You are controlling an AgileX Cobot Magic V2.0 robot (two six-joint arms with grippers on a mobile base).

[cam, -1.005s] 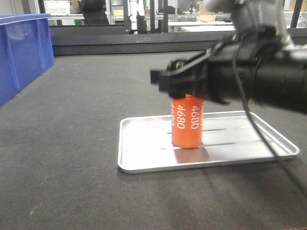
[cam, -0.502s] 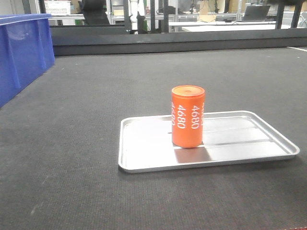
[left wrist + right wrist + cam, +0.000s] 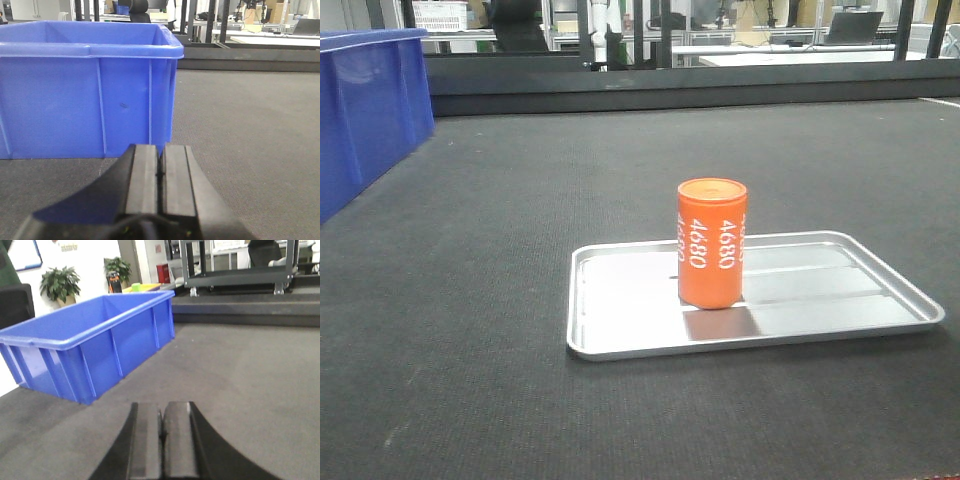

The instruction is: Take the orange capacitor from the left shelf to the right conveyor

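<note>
The orange capacitor (image 3: 712,243), marked 4680, stands upright on a shallow silver tray (image 3: 620,330) that lies on the dark textured conveyor belt (image 3: 470,250). No gripper shows in the front view. In the left wrist view my left gripper (image 3: 160,150) is shut and empty, low over the belt (image 3: 250,125), facing a blue bin (image 3: 85,90). In the right wrist view my right gripper (image 3: 161,407) is shut and empty above the belt (image 3: 240,370). The capacitor shows in neither wrist view. The steel shelf is out of view.
A blue plastic bin (image 3: 365,110) stands at the belt's left edge, and shows in the right wrist view (image 3: 95,345). A dark raised rail (image 3: 670,90) runs along the belt's far side, with frames and desks behind it.
One second ago a black arm and gripper stood over the capacitor from the right. It has withdrawn out of the front view. The capacitor stays upright on the tray.
</note>
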